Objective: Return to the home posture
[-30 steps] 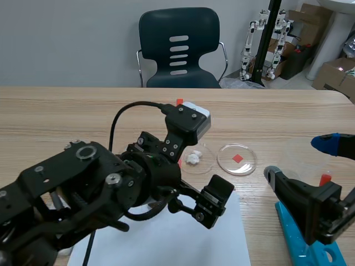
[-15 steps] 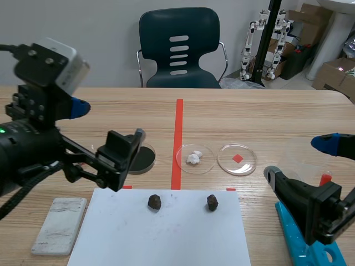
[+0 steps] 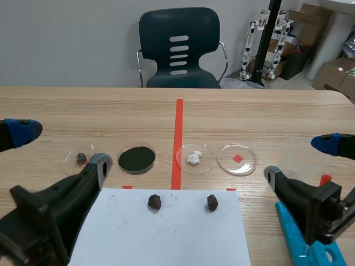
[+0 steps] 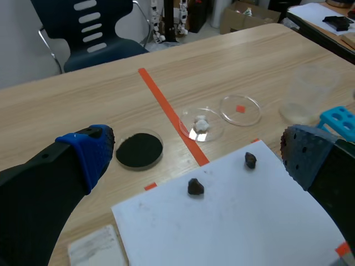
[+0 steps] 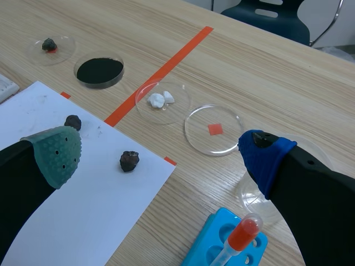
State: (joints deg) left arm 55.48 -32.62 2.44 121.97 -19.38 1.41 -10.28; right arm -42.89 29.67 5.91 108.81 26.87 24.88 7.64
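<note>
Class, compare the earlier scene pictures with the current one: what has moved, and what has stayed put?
The left tool withdrew from above the white paper, rose toward the left, then ended high at the left, open and empty. Nothing was gripped or released. The right tool, the two dark lumps and the dishes stayed put.

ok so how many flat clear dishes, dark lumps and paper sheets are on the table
flat clear round dishes: 4
small dark brown lumps: 3
white paper sheet: 1
total: 8
</note>
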